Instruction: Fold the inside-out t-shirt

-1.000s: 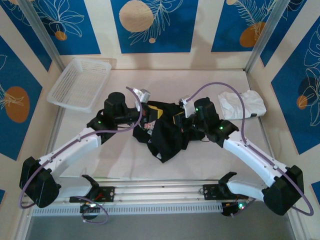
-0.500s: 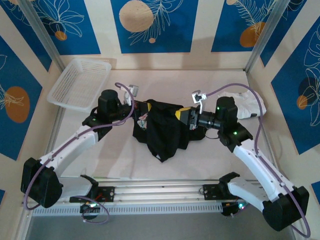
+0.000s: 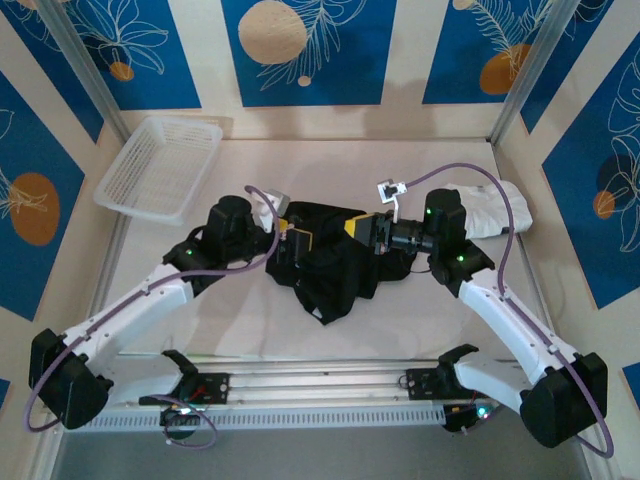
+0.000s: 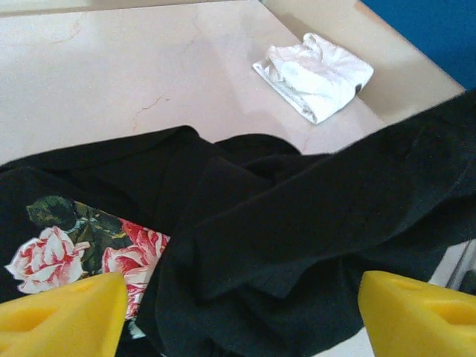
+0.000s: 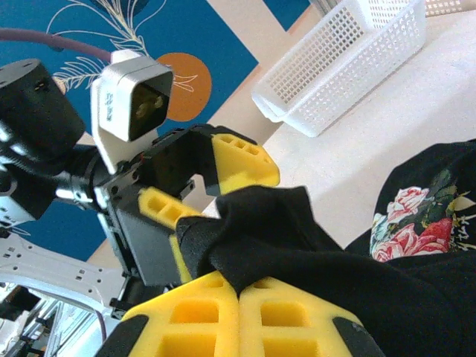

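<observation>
**Right claw pinches the shirt, left claw waits open**

The right claw (image 5: 238, 297) is closed, its yellow pads (image 5: 297, 316) pressed together on a bunched fold of the black t-shirt (image 3: 335, 270), which rises out of them as a ridge. Facing it at close range, the left claw (image 4: 238, 297) stands wide. Its yellow fingers (image 4: 59, 320) are far apart, and black cloth lies between and beneath them, ungripped.

The t-shirt sits crumpled in the middle of the desk (image 3: 250, 320), between the two claws, with a patch of rose print (image 4: 74, 249) showing on its left side. Further out, a white folded garment (image 4: 316, 71) lies well apart near the far right corner, and a white basket (image 3: 160, 165) sits at the far left.

Nothing is folded yet. The cloth is in a heap, so the step in hand looks like getting a second hold in order to open it out. The next move calls for the left claw to close on a separate edge, a hem or shoulder rather than the same bunch. It should take one layer only, so the two claws can draw the shirt apart and lay it flat
</observation>
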